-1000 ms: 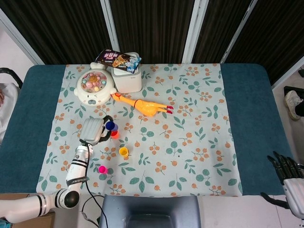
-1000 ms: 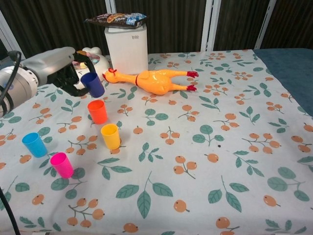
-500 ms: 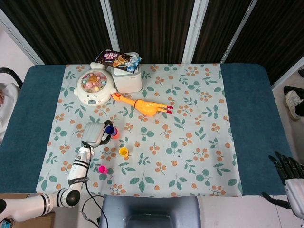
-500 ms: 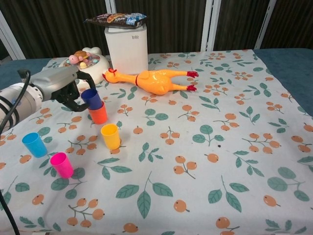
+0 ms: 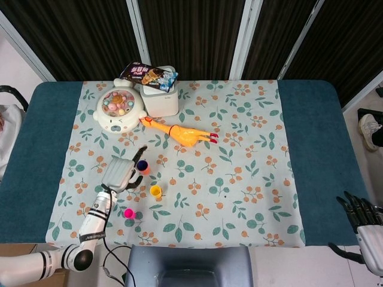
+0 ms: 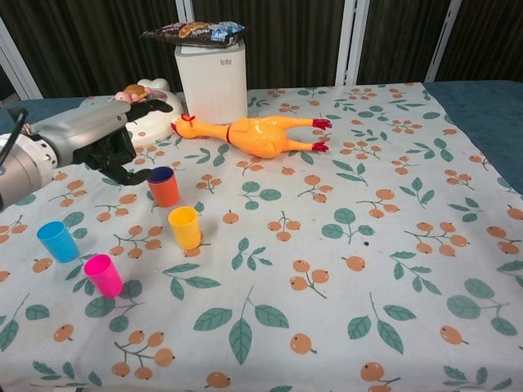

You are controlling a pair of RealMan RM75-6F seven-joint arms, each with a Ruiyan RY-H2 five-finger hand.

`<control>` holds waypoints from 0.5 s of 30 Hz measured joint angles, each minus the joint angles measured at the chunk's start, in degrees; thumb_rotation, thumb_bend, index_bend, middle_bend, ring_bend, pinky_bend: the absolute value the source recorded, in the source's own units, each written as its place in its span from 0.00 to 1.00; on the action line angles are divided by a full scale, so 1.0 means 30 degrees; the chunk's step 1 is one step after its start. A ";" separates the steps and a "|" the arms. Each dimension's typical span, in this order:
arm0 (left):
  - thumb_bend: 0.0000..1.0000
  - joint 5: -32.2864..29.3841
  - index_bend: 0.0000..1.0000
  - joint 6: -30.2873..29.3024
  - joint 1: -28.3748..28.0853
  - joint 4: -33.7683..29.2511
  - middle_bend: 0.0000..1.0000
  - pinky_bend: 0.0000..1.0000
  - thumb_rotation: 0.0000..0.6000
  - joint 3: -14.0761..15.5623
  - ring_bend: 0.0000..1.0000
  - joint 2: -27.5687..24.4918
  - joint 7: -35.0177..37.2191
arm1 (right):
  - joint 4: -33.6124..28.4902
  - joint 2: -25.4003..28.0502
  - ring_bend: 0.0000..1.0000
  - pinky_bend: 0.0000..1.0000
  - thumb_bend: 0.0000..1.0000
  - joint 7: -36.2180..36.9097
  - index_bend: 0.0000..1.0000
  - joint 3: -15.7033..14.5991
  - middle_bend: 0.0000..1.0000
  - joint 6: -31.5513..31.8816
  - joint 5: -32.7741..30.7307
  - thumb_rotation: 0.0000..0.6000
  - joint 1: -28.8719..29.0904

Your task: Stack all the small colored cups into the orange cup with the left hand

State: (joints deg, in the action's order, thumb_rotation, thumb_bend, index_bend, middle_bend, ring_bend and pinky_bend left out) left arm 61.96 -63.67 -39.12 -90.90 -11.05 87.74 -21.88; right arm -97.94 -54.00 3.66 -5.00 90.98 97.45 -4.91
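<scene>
The orange cup [image 6: 164, 193] stands on the floral cloth with the dark blue cup [image 6: 162, 174] nested inside it, only its rim showing; from above the pair [image 5: 142, 166] sits just right of my left hand. My left hand [image 6: 105, 144] [image 5: 122, 173] hovers beside the pair with fingers spread, holding nothing. A yellow cup [image 6: 185, 227] [image 5: 155, 191] stands to the front right of the stack. A light blue cup [image 6: 57, 241] and a pink cup [image 6: 103, 274] [image 5: 128, 213] stand nearer the front left. My right hand [image 5: 364, 216] hangs off the table's front right corner, fingers apart and empty.
A yellow rubber chicken [image 6: 261, 135] [image 5: 182, 134] lies behind the cups. Behind it, a white box [image 6: 212, 82] carries a snack bag [image 6: 192, 33], with a round white toy [image 5: 119, 109] beside it. The floral cloth [image 6: 368, 245] stretches to the right.
My left hand lowered the dark blue cup into the orange cup, let go of it, and drew back to the left with its fingers spread.
</scene>
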 measured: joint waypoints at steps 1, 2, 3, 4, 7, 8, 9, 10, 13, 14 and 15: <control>0.36 0.0364 0.06 -0.0098 0.0146 -0.0589 1.00 1.00 1.00 0.0228 1.00 -0.0251 0.0096 | -0.0016 -0.0025 0.00 0.00 0.21 -0.0068 0.00 -0.0032 0.00 -0.0042 0.0078 1.00 0.0016; 0.36 0.0706 0.07 -0.0173 0.0291 -0.1186 1.00 1.00 1.00 0.0469 1.00 -0.0493 0.0195 | -0.0022 -0.0036 0.00 0.00 0.21 -0.0097 0.00 -0.0048 0.00 -0.0057 0.0116 1.00 0.0022; 0.36 0.1171 0.09 -0.0257 0.0483 -0.1957 1.00 1.00 1.00 0.0814 1.00 -0.0785 0.0313 | -0.0029 -0.0050 0.00 0.00 0.21 -0.0139 0.00 -0.0073 0.00 -0.0074 0.0174 1.00 0.0029; 0.36 0.1539 0.10 -0.0320 0.0624 -0.2470 1.00 1.00 1.00 0.1092 1.00 -0.0963 0.0377 | -0.0034 -0.0065 0.00 0.00 0.21 -0.0181 0.00 -0.0111 0.00 -0.0093 0.0258 1.00 0.0036; 0.36 0.2442 0.11 -0.0550 0.1002 -0.3251 1.00 1.00 1.00 0.1900 1.00 -0.1061 0.0290 | -0.0019 -0.0077 0.00 0.00 0.21 -0.0234 0.00 -0.0209 0.00 -0.0116 0.0496 1.00 0.0055; 0.36 0.2494 0.11 -0.0578 0.1037 -0.3242 1.00 1.00 1.00 0.1986 1.00 -0.0932 0.0173 | -0.0009 -0.0074 0.00 0.00 0.21 -0.0224 0.00 -0.0232 0.00 -0.0116 0.0551 1.00 0.0063; 0.36 0.2477 0.11 -0.0615 0.1054 -0.3134 1.00 1.00 1.00 0.2026 1.00 -0.0676 -0.0046 | 0.0001 -0.0065 0.00 0.00 0.21 -0.0188 0.00 -0.0243 0.00 -0.0108 0.0582 1.00 0.0070; 0.36 0.2442 0.11 -0.0637 0.1059 -0.3007 1.00 1.00 1.00 0.2047 1.00 -0.0437 -0.0252 | 0.0017 -0.0046 0.00 0.00 0.21 -0.0115 0.00 -0.0249 0.00 -0.0095 0.0606 1.00 0.0081; 0.36 0.2100 0.12 -0.0622 0.1009 -0.2496 1.00 1.00 1.00 0.2031 1.00 0.0513 -0.0948 | 0.0058 0.0026 0.00 0.00 0.21 0.0114 0.00 -0.0260 0.00 -0.0068 0.0624 1.00 0.0101; 0.36 0.1915 0.13 -0.0598 0.0968 -0.2293 1.00 1.00 1.00 0.1982 1.00 0.0814 -0.1154 | 0.0072 0.0051 0.00 0.00 0.21 0.0181 0.00 -0.0270 0.00 -0.0066 0.0632 1.00 0.0107; 0.36 0.1625 0.15 -0.0554 0.0898 -0.1981 1.00 1.00 1.00 0.1885 1.00 0.1212 -0.1424 | 0.0088 0.0076 0.00 0.00 0.21 0.0238 0.00 -0.0285 0.00 -0.0060 0.0657 1.00 0.0112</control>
State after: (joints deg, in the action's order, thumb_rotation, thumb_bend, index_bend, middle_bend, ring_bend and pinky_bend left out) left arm 66.84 -65.33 -36.43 -96.85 -5.40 91.38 -26.16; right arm -97.67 -53.77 4.37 -5.85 90.80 99.42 -4.58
